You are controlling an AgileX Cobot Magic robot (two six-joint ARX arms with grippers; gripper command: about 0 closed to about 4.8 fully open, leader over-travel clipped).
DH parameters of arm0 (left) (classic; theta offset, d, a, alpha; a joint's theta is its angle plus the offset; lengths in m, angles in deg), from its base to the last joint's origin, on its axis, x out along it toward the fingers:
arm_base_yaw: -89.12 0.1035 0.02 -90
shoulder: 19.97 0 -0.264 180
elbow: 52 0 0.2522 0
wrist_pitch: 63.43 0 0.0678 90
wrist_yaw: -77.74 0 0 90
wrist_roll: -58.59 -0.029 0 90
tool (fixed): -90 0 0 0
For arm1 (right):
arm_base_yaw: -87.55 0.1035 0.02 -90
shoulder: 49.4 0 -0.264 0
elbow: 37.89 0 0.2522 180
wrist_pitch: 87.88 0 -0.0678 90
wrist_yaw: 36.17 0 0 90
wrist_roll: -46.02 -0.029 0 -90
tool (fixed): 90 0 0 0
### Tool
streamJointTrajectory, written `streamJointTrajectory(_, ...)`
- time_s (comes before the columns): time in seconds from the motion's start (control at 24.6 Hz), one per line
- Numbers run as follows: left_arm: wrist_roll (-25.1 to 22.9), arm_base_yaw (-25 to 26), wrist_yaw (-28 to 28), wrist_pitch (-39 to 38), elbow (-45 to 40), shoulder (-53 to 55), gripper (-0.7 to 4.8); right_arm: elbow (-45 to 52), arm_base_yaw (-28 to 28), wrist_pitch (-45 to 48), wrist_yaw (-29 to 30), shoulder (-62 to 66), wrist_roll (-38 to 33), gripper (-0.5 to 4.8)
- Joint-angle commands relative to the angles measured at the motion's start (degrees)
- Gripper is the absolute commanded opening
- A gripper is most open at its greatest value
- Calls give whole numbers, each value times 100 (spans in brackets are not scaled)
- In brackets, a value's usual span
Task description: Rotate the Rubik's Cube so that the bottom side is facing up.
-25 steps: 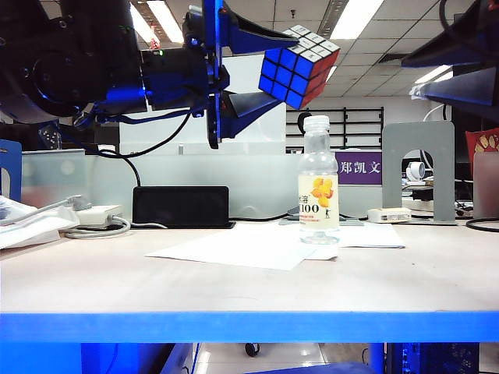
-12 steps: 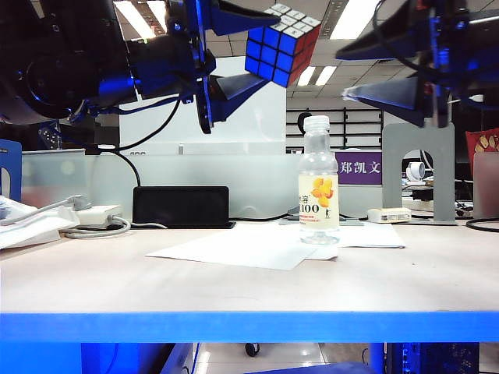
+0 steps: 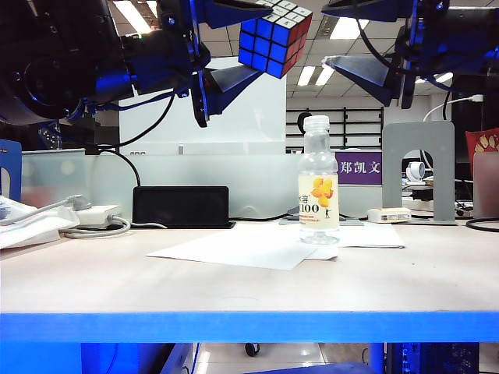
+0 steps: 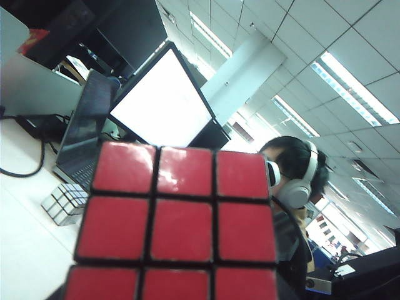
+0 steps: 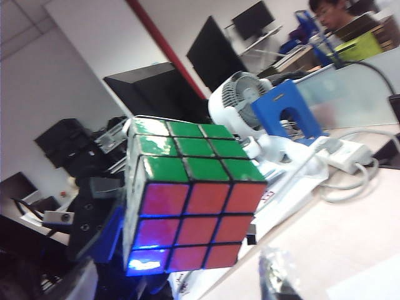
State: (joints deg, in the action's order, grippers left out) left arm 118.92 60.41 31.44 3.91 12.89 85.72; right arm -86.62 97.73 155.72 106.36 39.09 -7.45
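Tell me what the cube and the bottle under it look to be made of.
Rubik's Cube, held high in the left gripper: likely hard plastic, black body with glossy colour stickers that catch the light. Bottle on the table: clear, thin plastic by its see-through wall, with a white cap and printed label.

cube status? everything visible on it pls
The Rubik's Cube is a 3x3 with black edges and glossy stickers; blue, white, red and green faces show across the views. It hangs tilted high above the table, up and left of the bottle, clamped between the left gripper's fingers. The right gripper is open just to its right, not touching it.
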Motion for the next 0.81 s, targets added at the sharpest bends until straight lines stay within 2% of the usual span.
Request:
streamJointTrajectory(0.04, 31, 11, -20, 205, 28, -35, 269, -39, 2, 271, 24, 66, -190, 338)
streamJointTrajectory(0.32, 122, 11, -107, 208, 31, -37, 269, -367, 365, 356, 142, 459, -249, 340)
streamJointTrajectory(0.37, 129, 11, -96, 205, 31, -35, 269, -474, 433, 352, 166, 573, -280, 362)
streamJointTrajectory(0.41, 170, 11, -85, 208, 31, -37, 269, -586, 487, 358, 164, 667, -354, 413)
streamJointTrajectory(0.45, 212, 11, -101, 210, 31, -42, 269, -656, 498, 361, 164, 719, -365, 430)
streamJointTrajectory(0.81, 254, 9, -107, 216, 31, -44, 269, -828, 483, 365, -138, 1084, -356, 431)
